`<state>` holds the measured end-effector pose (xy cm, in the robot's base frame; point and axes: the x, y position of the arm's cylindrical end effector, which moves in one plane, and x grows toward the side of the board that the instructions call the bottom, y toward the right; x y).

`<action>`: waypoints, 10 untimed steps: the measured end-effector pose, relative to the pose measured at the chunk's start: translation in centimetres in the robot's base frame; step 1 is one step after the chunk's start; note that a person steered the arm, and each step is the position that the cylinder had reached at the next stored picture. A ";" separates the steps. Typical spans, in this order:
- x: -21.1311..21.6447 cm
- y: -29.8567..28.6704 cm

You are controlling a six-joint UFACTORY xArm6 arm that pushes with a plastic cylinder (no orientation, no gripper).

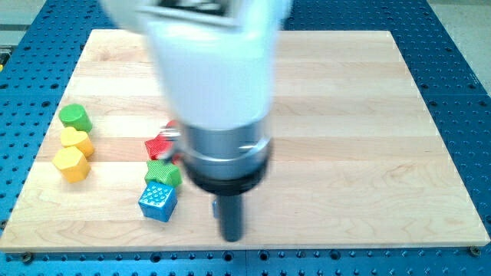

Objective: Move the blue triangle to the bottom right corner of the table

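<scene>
A blue block (157, 201), which looks square-edged from here, lies near the view's bottom left of the wooden table (360, 153). No clearly triangular blue block shows; part of the table is hidden behind the arm. My tip (230, 235) stands close to the table's bottom edge, a short way to the right of the blue block and apart from it. A green block (163, 172) touches the blue block's upper edge. A red block (159, 145) sits just above the green one, partly hidden by the arm.
At the view's left, a green cylinder (75, 117) and two yellow blocks (77, 141) (70, 163) stand in a column. The white and grey arm body (219, 92) covers the table's middle top. Blue perforated surface surrounds the table.
</scene>
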<state>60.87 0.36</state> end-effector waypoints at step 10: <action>-7.0 20.1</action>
<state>53.87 20.50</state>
